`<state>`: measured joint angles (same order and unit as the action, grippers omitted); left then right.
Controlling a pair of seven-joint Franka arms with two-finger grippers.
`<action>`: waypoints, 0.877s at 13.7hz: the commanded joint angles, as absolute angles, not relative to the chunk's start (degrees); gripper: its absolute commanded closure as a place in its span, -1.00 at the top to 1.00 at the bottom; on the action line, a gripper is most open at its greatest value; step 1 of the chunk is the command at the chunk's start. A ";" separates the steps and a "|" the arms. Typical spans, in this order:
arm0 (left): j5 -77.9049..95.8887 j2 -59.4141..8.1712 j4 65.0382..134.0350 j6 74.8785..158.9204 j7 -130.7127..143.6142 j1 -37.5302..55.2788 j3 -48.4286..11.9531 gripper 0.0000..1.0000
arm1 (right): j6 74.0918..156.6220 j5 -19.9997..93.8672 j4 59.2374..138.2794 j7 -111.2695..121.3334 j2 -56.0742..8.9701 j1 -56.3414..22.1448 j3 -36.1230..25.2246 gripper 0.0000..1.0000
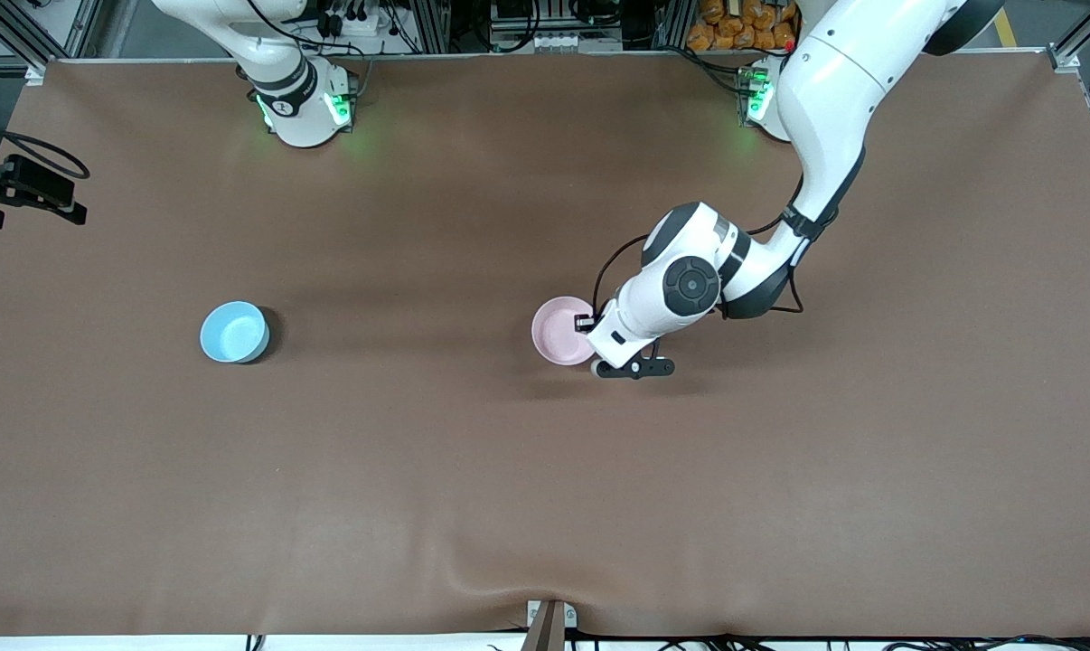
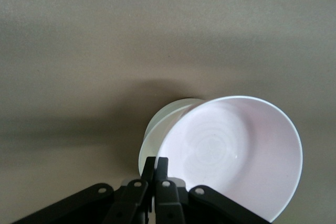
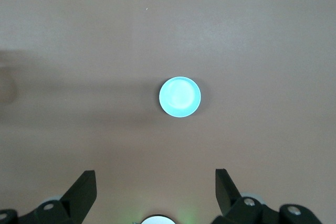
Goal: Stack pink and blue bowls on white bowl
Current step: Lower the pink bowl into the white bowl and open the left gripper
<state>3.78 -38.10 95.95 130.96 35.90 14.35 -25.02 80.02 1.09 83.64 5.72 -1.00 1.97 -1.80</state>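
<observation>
So far, seen from the front, the left claw point(image 1: 592, 348) sits low over the middle of the brown counter point(image 1: 509, 506), pressed onto the edge of the small round pale pink plastic bowl point(image 1: 559, 331) on the side toward the left arm's end. No white bowl can be made out under the pink one in this view. The small round sky-blue plastic bowl point(image 1: 234, 332) stands by itself well apart, toward the right arm's end of the counter, with nothing near it. The right arm is folded up by its base and waits; its claw shows here at the far left edge.

From the left wrist, the left claw point(image 2: 156, 174) has its fingers point(image 2: 163, 182) pinched together on the rim of the pink bowl point(image 2: 231, 156). That bowl is tilted, and the rim of a small round white plastic bowl point(image 2: 157, 129) peeks out just beneath and beside it. I judge the pink bowl is over the white one but not yet seated level or let go.

From the right wrist, the right claw point(image 3: 155, 190) hangs high with its fingers spread wide, looking down on the blue bowl point(image 3: 179, 97), which lies untouched on the counter point(image 3: 262, 35).

By my reckoning the first stacking is nearly finished, and the blue bowl's whole trip remains.
</observation>
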 commanded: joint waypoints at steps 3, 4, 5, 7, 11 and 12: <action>2.64 -36.56 97.73 130.87 37.44 14.68 -24.87 -1.00 | 79.45 1.58 82.88 4.92 -1.32 2.64 -1.32 1.00; 2.64 -36.13 98.43 130.87 37.35 14.59 -24.87 -1.00 | 79.45 1.58 82.88 4.92 -1.32 2.64 -1.32 1.00; 2.64 -35.86 98.96 130.78 37.35 14.50 -24.87 -1.00 | 79.45 1.58 82.88 4.92 -1.32 2.64 -1.32 1.00; 2.64 -35.95 99.14 130.87 37.35 14.50 -24.87 -1.00 | 79.45 1.58 82.88 4.92 -1.32 2.64 -1.41 1.00; 2.64 -36.39 98.61 130.87 37.35 14.76 -24.87 -1.00 | 79.45 1.58 82.88 4.92 -1.32 2.64 -1.32 1.00; 2.55 -36.47 98.79 130.87 37.35 14.50 -24.87 -1.00 | 79.45 1.58 82.88 4.92 -1.32 2.64 -1.32 1.00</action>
<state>3.73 -37.83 97.67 130.94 35.90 14.42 -25.08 80.02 1.09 83.64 5.72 -1.00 1.97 -1.80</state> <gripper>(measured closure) 0.974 0.000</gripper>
